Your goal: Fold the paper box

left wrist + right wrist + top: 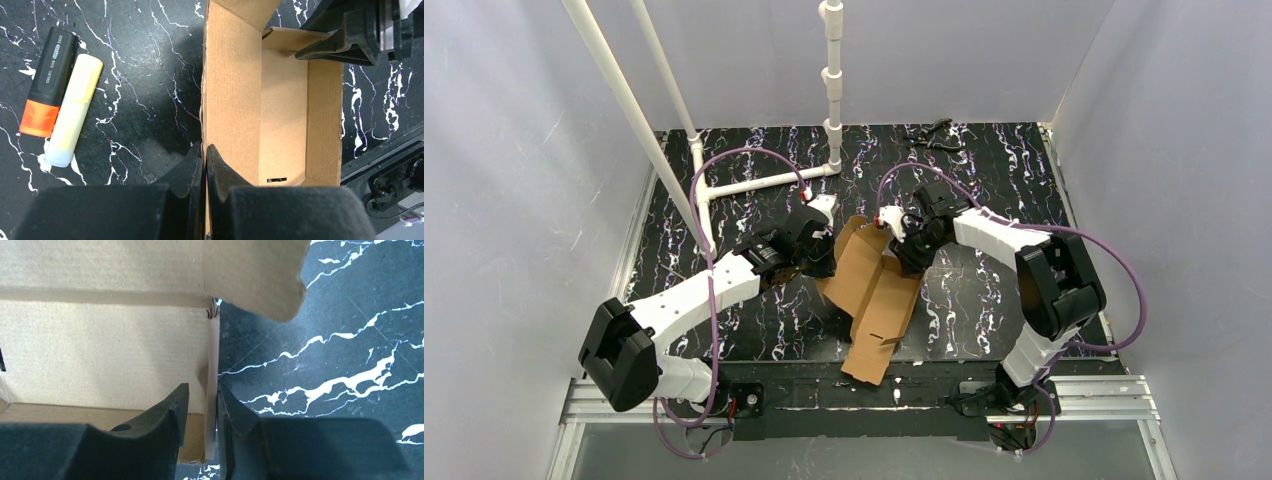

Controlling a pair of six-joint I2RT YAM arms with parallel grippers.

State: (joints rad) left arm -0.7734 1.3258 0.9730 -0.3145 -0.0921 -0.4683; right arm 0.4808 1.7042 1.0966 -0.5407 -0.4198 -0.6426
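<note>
Box sits mid-worktop, half raised. Its far end has walls up, and the flat remainder trails toward 6 o'clock, reaching the near edge.

My left tool is pressed together on the 9 o'clock wall, pinching the cardboard near its top edge. That's my anchor, so I judge it should stay firm and not twist, or the wall leans out.

My right tool is at the 3 o'clock side, its jaws a little apart and straddling the short upright wall. One finger stands clear of the cardboard and the other sits right against it. It's no real pinch, more of a loose guide.

The step in hand looks like squaring up this far end. To do it well, I'd bring the right wall fully upright along its crease. I'd push near the fold line rather than the free edge, so the panel bends where it's scored and doesn't buckle. The loose flap at 12 o'clock in the right wrist view hangs over the corner and needs watching for a snag.

Marker and stick lie touching each other on the worktop at the box's 9 o'clock, well clear of the fold.
</note>
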